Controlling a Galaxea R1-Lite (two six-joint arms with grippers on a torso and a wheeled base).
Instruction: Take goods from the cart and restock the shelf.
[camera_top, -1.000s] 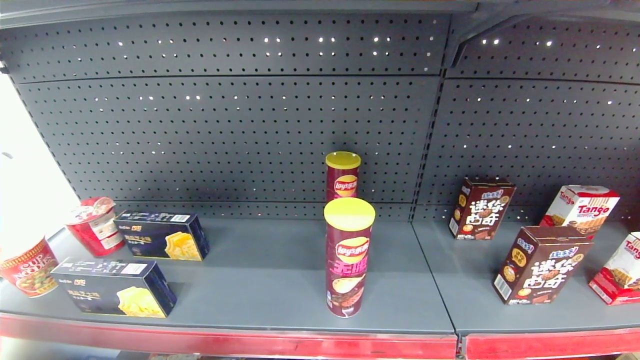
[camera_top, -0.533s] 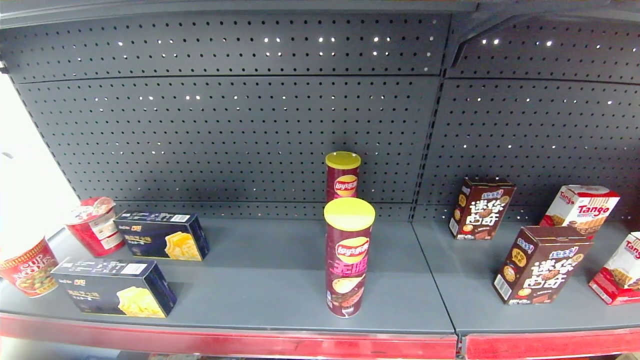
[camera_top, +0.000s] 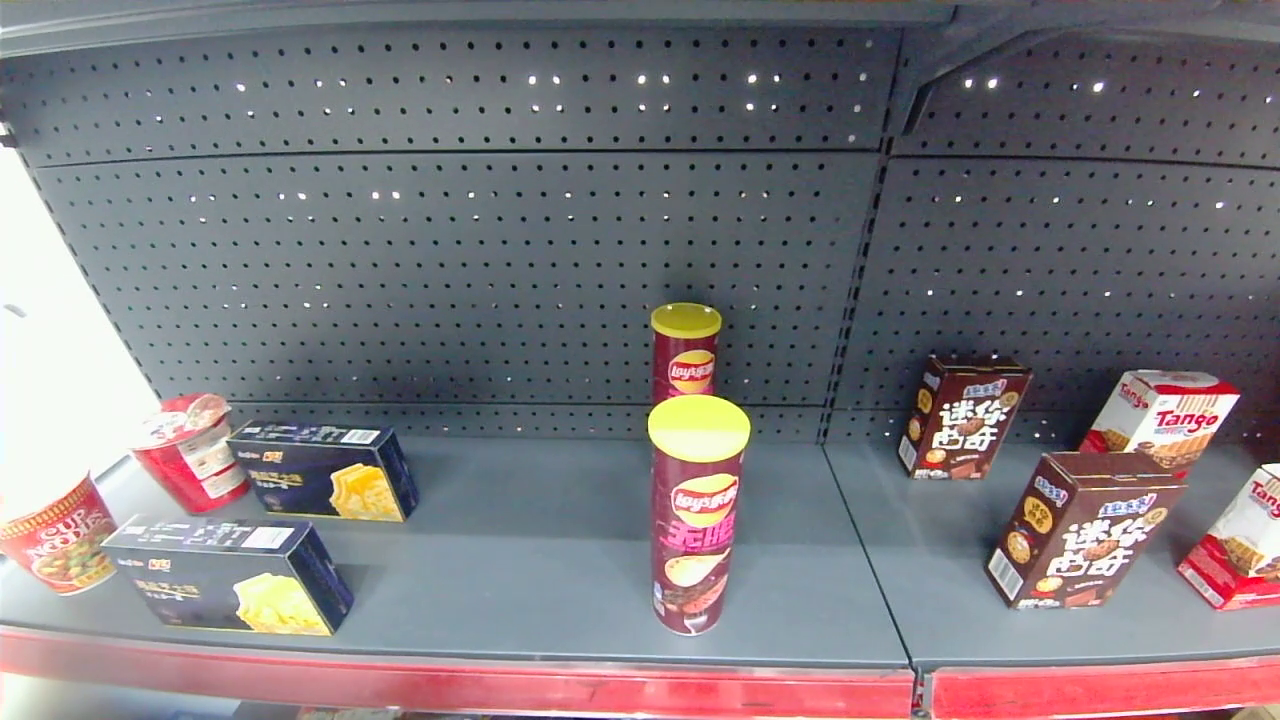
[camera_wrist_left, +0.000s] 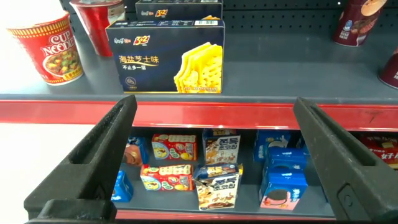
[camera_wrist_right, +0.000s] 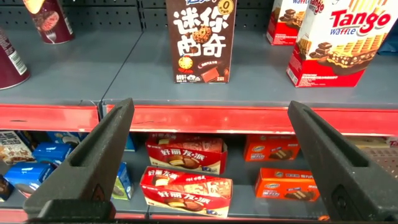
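Observation:
The grey shelf (camera_top: 540, 560) holds two maroon chip cans with yellow lids, one at the front (camera_top: 698, 510) and one behind it (camera_top: 686, 350). To their left lie two dark blue cracker boxes (camera_top: 230, 573) and two red cup noodles (camera_top: 55, 530). Brown cookie boxes (camera_top: 1085, 528) and wafer boxes (camera_top: 1165, 415) stand on the right. My left gripper (camera_wrist_left: 214, 106) is open and holds nothing, level with the shelf's red front edge below a blue cracker box (camera_wrist_left: 166, 56). My right gripper (camera_wrist_right: 211, 106) is open with nothing in it, in front of a brown cookie box (camera_wrist_right: 201, 38).
A lower shelf under the red edge (camera_wrist_left: 205, 115) is stocked with small snack packs (camera_wrist_left: 217, 180) and red boxes (camera_wrist_right: 186, 180). Bare shelf surface lies between the cracker boxes and the chip cans (camera_top: 520, 520). A perforated back panel (camera_top: 450, 250) closes the rear.

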